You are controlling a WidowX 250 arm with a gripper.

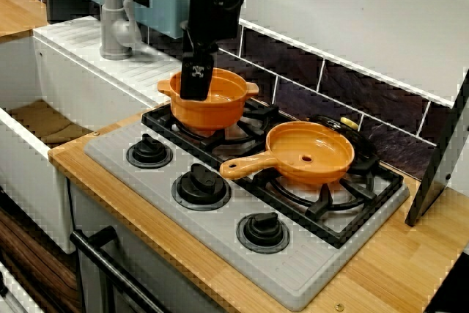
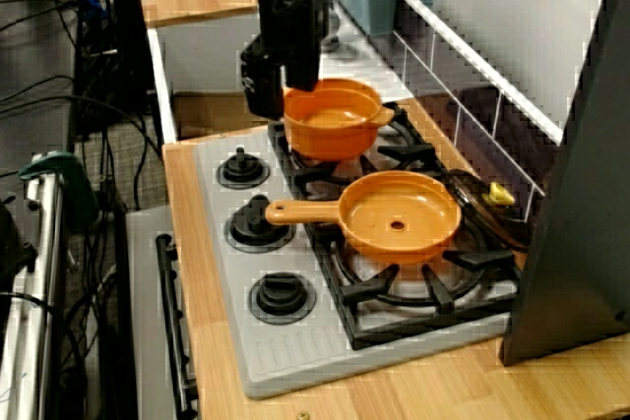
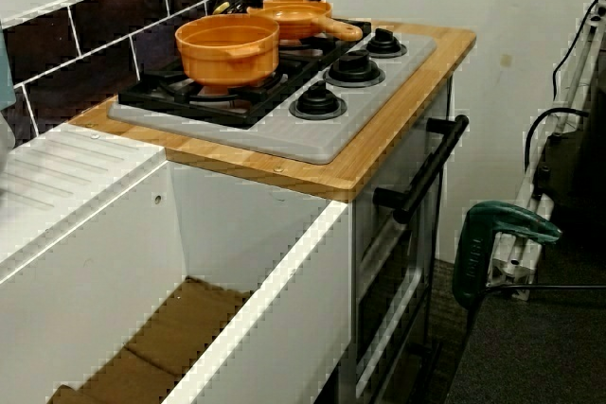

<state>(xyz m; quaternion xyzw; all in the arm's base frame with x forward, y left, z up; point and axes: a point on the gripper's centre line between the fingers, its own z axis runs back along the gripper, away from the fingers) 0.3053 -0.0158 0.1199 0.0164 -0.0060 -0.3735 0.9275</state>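
"On the grey ribbed hob [image 1: 132,174], what sits under your arm?"

"An orange pot [image 1: 220,108], round, glossy, plastic by the look. It stands on the black grate [image 1: 344,210] at the end nearest the tap [image 1: 113,31]. You'd likely find it light, stiff and slick. The two small side lugs [image 1: 251,87] or the thin rim look like your best hold."

"And beside it?"

"An orange frying pan [image 1: 311,153], shallow, near the pot but not touching, with its long handle toward you."

"Your gripper [image 1: 196,84]?"

"Black, hanging at the pot's near rim. Its jaws are apart."

"Smallest?"

"Three round black knobs [image 1: 200,183] along the front."
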